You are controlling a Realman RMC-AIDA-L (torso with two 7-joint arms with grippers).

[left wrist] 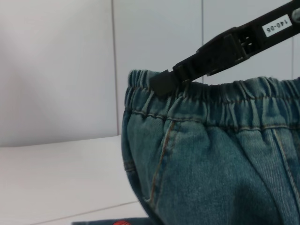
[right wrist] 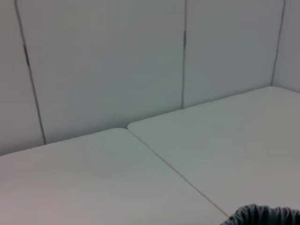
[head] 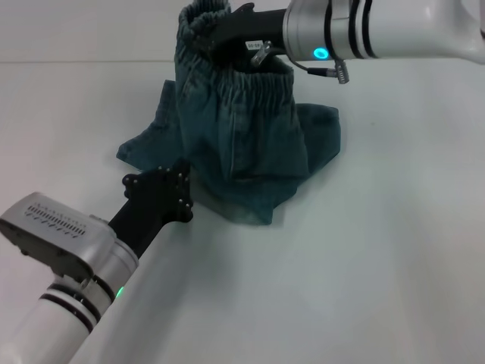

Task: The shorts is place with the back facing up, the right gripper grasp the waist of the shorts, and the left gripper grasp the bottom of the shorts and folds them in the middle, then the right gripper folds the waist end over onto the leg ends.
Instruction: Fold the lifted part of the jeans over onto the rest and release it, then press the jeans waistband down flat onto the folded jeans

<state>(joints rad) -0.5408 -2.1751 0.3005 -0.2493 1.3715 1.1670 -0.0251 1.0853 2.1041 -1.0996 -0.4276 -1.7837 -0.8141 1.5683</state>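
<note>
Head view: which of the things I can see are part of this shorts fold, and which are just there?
In the job:
- shorts, waist lifted, legs on the table
- right gripper, shut on the waistband
- left gripper, low by the leg ends

Just there:
- white table
- panelled wall

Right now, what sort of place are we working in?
Likely a lab or test cell, not a home: a bare white table made of butted sections, plain panelled walls close behind, and only the denim shorts, held up by the right tool.
</note>
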